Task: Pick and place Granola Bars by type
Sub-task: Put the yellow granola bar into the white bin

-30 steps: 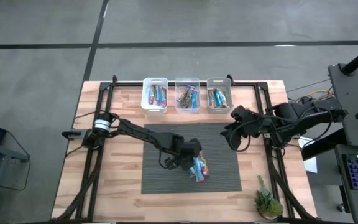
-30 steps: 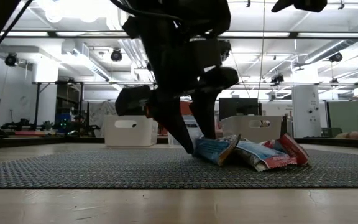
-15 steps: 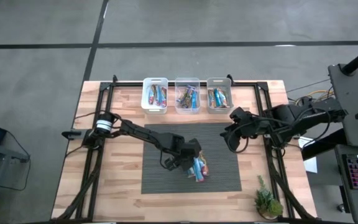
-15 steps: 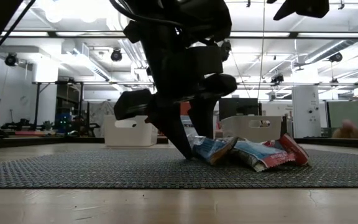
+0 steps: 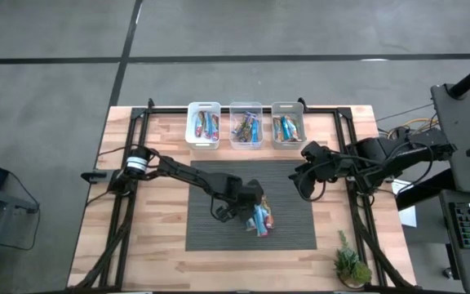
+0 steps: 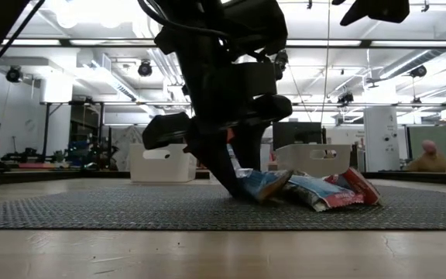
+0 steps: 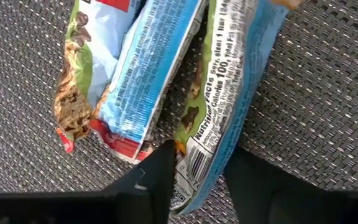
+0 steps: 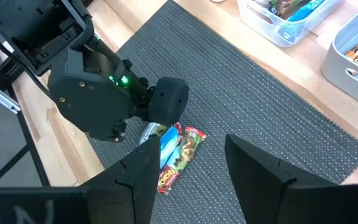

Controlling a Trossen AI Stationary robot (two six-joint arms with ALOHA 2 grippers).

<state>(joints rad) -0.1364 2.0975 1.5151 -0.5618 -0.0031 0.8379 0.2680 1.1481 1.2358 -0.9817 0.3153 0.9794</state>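
Item: my left hand (image 7: 194, 180), fingers parted astride the end of one bar among three Granola Bars (image 5: 261, 220) on the worktop mat (image 5: 210, 229); right hand (image 8: 188, 174) open, waiting aside; risk I note: pinching a touching neighbour too.
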